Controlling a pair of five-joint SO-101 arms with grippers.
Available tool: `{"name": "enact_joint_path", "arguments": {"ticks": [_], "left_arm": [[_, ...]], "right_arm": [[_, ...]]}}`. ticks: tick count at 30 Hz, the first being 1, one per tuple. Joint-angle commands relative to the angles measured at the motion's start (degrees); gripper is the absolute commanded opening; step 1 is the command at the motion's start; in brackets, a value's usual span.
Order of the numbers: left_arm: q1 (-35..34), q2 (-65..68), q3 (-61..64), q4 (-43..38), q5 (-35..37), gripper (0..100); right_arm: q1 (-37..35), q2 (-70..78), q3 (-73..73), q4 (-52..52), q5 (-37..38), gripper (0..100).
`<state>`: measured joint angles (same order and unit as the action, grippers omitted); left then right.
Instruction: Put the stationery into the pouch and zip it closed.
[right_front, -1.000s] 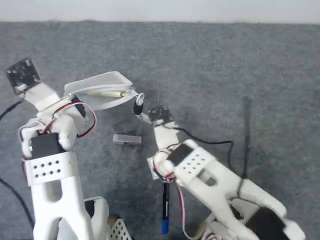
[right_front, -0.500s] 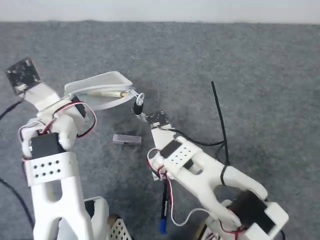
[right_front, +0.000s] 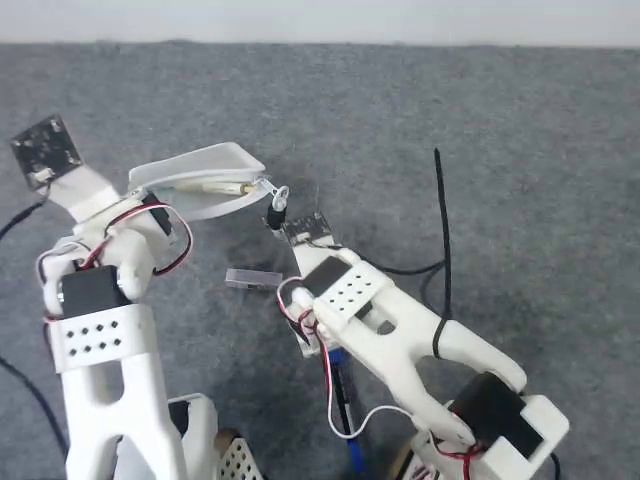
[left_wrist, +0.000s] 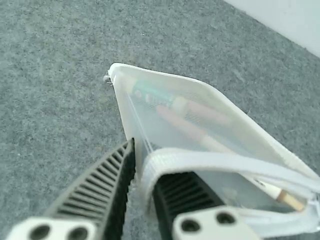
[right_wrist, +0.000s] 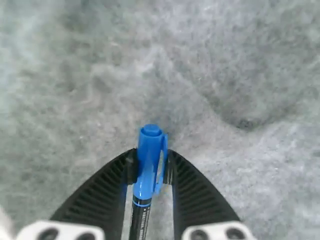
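Here, blue pen (right_wrist: 145, 176) clamped within right end effector (right_wrist: 150, 156).

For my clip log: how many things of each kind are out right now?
pouch: 1
blue-capped pen, held in the right gripper: 1
small clear block, lying loose: 1
pens or pencils inside the pouch: at least 2
Total: at least 5
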<state>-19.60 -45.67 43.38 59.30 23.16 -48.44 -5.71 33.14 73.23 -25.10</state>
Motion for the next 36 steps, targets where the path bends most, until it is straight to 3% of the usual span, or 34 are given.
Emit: {"name": "enact_joint_path", "arguments": {"ticks": [1,12,19,36], "left_arm": [[-0.3,0.0,-0.2,-1.9,-0.4,1],[-0.3,0.0,-0.2,-1.9,-0.4,1],[-0.3,0.0,-0.2,-1.9,-0.4,1],[-0.3,0.0,-0.1,-1.9,-0.4,1]], "right_arm": [[-0.6,-0.7,-7.5,6.5,-0.3,0.7],[-0.7,-0.8,-19.3,20.8,-0.2,0.7],[-0.7,-2.2,-23.7,27.6,6.4,0.7],[-0.8,-21.9,-21.8,27.5,6.5,0.7]]}}
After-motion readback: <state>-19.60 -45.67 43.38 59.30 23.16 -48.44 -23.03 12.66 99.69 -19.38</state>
